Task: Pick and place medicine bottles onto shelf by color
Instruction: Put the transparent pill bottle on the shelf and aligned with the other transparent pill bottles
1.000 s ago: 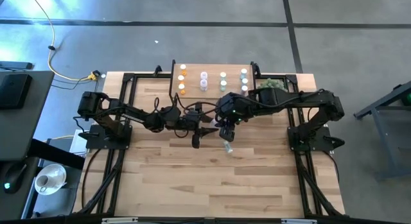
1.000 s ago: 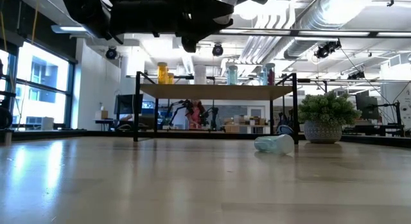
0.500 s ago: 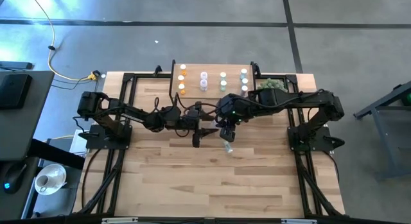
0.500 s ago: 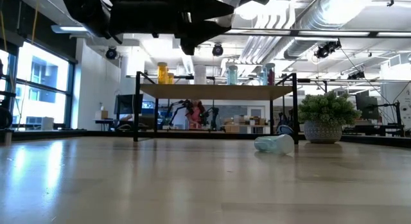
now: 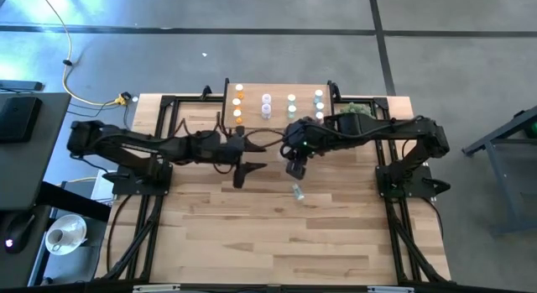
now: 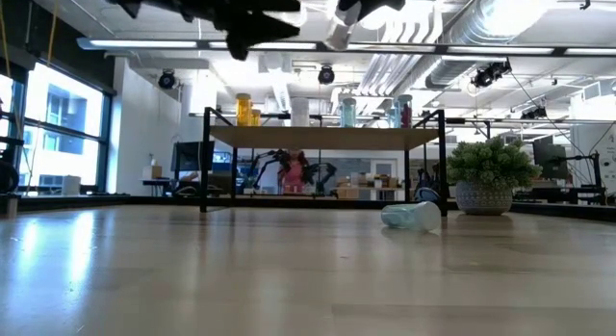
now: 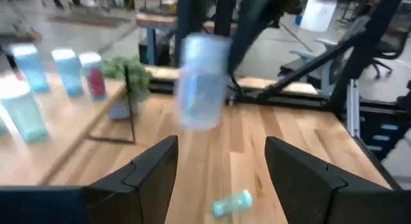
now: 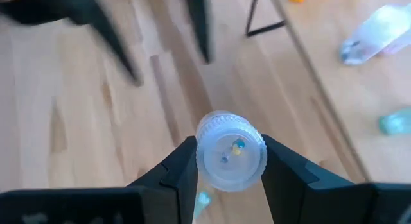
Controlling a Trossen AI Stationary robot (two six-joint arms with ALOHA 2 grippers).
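I have the right end effector [image 8: 223,161] clamped on 1 medicine bottle [image 8: 230,149], white cap facing the wrist camera, held above the surface [image 5: 277,226] just in front of the shelf [image 5: 252,100]. The left end effector [image 7: 221,166] is spread wide and empty, hanging beside it.

These bottles look light, rigid and smooth-sided, so I judge they slip or tip easily. I would pinch across the body just below the cap, square to the fingers, with modest force.

A second bottle, bluish [image 5: 298,190], lies on its side on the surface below the right end effector; being round it may roll when nudged.

On the shelf the bottles stand in colour columns: orange [image 5: 238,102] at the left, blue [image 5: 319,105] at the right. Gaps look tight, so a neighbour could topple. The spiky plant [image 6: 488,165] stands just beside the shelf's blue end, and the left arm crowds my approach.
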